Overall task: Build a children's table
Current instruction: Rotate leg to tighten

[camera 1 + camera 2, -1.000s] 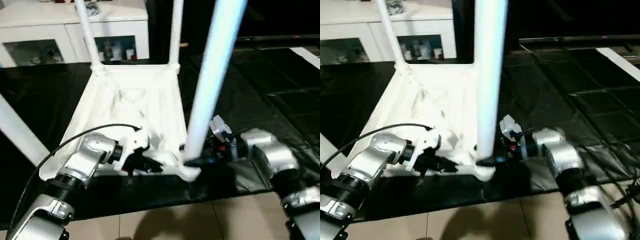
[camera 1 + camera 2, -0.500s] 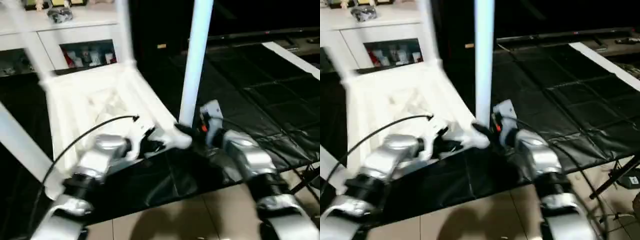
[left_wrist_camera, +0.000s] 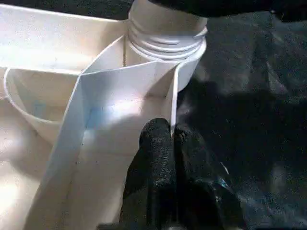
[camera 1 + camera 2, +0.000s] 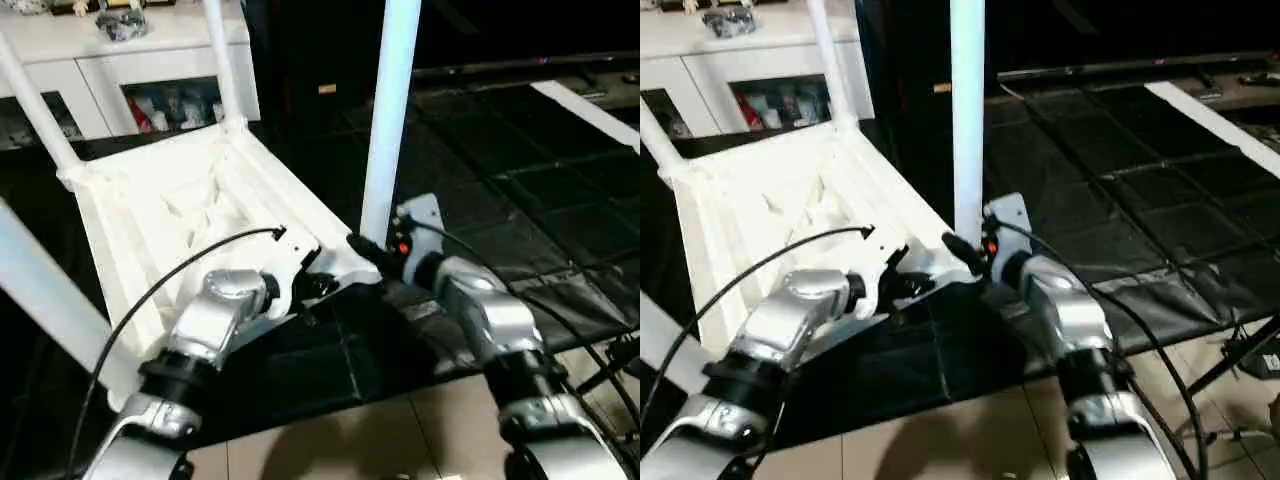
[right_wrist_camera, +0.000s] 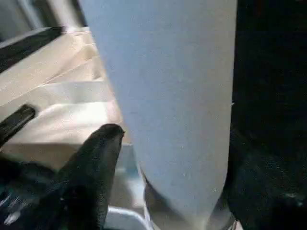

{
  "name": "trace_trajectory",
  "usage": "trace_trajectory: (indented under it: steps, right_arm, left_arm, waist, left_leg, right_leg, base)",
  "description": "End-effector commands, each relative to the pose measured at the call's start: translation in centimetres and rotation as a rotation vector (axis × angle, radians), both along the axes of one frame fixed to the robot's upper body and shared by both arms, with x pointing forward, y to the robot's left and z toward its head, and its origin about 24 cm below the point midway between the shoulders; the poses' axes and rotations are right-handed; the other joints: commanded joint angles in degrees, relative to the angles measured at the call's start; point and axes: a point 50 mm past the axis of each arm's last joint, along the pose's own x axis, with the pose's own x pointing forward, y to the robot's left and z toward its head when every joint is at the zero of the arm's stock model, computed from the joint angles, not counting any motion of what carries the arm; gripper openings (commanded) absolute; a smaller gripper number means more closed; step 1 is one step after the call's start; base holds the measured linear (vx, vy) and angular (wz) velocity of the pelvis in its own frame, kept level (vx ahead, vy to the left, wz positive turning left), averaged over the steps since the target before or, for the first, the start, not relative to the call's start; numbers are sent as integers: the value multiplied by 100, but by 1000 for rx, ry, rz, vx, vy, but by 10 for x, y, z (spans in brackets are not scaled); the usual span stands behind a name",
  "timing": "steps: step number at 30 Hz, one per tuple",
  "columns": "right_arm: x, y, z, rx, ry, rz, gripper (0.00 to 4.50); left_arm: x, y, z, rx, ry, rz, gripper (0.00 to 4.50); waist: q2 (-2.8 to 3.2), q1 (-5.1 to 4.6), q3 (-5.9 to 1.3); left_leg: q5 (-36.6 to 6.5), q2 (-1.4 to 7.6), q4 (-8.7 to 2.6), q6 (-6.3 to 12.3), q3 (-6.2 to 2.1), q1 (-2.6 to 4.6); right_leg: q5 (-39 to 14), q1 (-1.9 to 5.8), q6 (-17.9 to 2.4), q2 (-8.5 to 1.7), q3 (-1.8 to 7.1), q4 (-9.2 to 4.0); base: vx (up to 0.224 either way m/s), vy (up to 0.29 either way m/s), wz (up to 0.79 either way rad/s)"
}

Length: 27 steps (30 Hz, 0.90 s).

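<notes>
The white tabletop (image 4: 170,215) lies upside down on the black mat, ribbed underside up. Three legs stand in its sockets: two far ones (image 4: 225,70) (image 4: 30,100) and the near right leg (image 4: 388,130). A fourth leg (image 4: 45,290) slants across the near left. My left gripper (image 4: 318,285) is shut on a thin rib of the tabletop's near rim (image 3: 171,139), just beside the corner socket (image 3: 165,40). My right gripper (image 4: 368,250) is shut on the near right leg at its base, with one finger (image 5: 98,153) against the tube (image 5: 168,96).
A white cabinet with glass doors (image 4: 120,60) stands behind the table. The black mat (image 4: 500,200) stretches to the right, with tiled floor (image 4: 380,440) in front of it. A black cable (image 4: 180,270) arcs over my left forearm. A white strip (image 4: 590,105) lies far right.
The head view has swung and tilted. The tabletop now sits more askew on the mat, its near right corner turned with the leg. Both grippers keep their holds.
</notes>
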Motion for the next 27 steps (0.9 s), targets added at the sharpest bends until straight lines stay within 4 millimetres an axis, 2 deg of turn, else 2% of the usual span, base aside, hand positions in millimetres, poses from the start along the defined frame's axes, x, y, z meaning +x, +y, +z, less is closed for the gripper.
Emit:
trace_trajectory:
  steps: [1, 2, 4, 6, 7, 9, 11, 12, 13, 14, 16, 19, 20, 22, 27]
  right_arm:
    - [-20, 29, -18, 35, 106, 216, 343]
    - [-21, 17, -16, 35, 97, 246, 356]
    - [-23, 5, -15, 22, 99, 277, 374]
    - [-23, -1, -14, 11, 96, 297, 390]
    - [-25, -10, -11, 2, 89, 341, 400]
    - [-26, -13, -10, 0, 89, 361, 410]
    - [-33, -25, -5, -15, 75, 503, 436]
    - [-35, -27, -4, -16, 75, 526, 443]
    - [-37, -31, -3, -21, 80, 575, 443]
    - [-39, -35, -2, -32, 89, 614, 443]
    - [-39, -38, -2, -66, 95, 654, 443]
    - [-36, -40, -3, -127, 74, 681, 443]
    - [-34, -41, -3, -152, 58, 694, 443]
    - [-33, -41, -2, -167, 53, 721, 443]
    - [-35, -40, -2, -197, 59, 805, 443]
  left_arm:
    - [-1, -16, 16, -67, -60, -91, 0]
    - [-3, -9, 15, -62, -61, -130, 0]
    - [-5, -3, 14, -51, -65, -175, 0]
    - [-7, 0, 13, -41, -63, -199, 0]
    - [-10, 3, 12, -35, -55, -244, 0]
    - [-10, 4, 11, -33, -52, -260, 0]
    - [-13, 10, 11, -21, -45, -334, 0]
    - [-14, 12, 11, -19, -44, -347, 0]
    - [-15, 14, 12, -17, -38, -379, 0]
    - [-16, 17, 12, -8, -29, -403, 0]
    - [-17, 21, 11, 10, -24, -442, 0]
    - [-20, 24, 12, 24, -20, -500, 0]
    - [-21, 24, 12, 33, -18, -529, 0]
    - [-22, 25, 13, 42, -15, -559, 0]
    - [-25, 25, 13, 57, -9, -619, 0]
  waist:
    - [3, 51, -350]
    - [-2, 54, -352]
    - [35, 68, -359]
    - [50, 80, -350]
    - [34, 88, -349]
    - [36, 117, -346]
    - [27, 158, -348]
    - [-7, 196, -359]
    - [13, 228, -353]
    - [-1, 237, -356]
    - [-11, 318, -359]
    - [-19, 332, -344]
    - [-41, 342, -347]
    - [-28, 349, -341]
    - [-29, 392, -351]
  left_leg:
    - [-914, -5, -331, 436, 83, -81]
    - [-865, -7, -326, 443, 81, -81]
    - [-854, -5, -321, 492, 73, -80]
    - [-909, -1, -321, 488, 78, -76]
    - [-956, 5, -321, 479, 85, -63]
    - [-981, 13, -320, 487, 91, -51]
    - [-944, 15, -318, 469, 91, -58]
    - [-935, 20, -311, 505, 88, -48]
    - [-886, 32, -303, 566, 101, -48]
    - [-831, 36, -298, 588, 103, -61]
    - [-770, 48, -291, 617, 108, -43]
    - [-844, 36, -297, 520, 108, -54]
    - [-884, 43, -302, 504, 104, -52]
    - [-995, 46, -304, 443, 104, -43]
    - [-891, 52, -294, 485, 103, -54]
  right_leg:
    - [-924, 399, -1287, -175, 175, -423]
    - [-854, 401, -1317, -179, 176, -416]
    - [-682, 412, -1424, -173, 166, -399]
    - [-707, 410, -1462, -179, 166, -400]
    - [-758, 406, -1465, -179, 167, -410]
    - [-790, 399, -1478, -182, 173, -406]
    - [-793, 407, -1475, -185, 176, -398]
    - [-798, 418, -1479, -182, 166, -390]
    - [-721, 401, -1506, -178, 172, -379]
    - [-658, 408, -1516, -180, 175, -368]
    - [-619, 381, -1557, -190, 172, -356]
    - [-859, 379, -1510, -200, 177, -368]
    - [-945, 378, -1496, -215, 173, -372]
    - [-1119, 360, -1463, -211, 182, -377]
    - [-928, 368, -1484, -202, 186, -344]
  base:
    - [0, 0, 0]
    - [0, 0, 0]
    - [0, 0, 0]
    - [0, 0, 0]
    - [0, 0, 0]
    - [0, 0, 0]
    - [0, 0, 0]
    - [0, 0, 0]
    - [0, 0, 0]
    - [0, 0, 0]
    - [0, 0, 0]
    - [0, 0, 0]
    - [0, 0, 0]
    - [0, 0, 0]
    - [0, 0, 0]
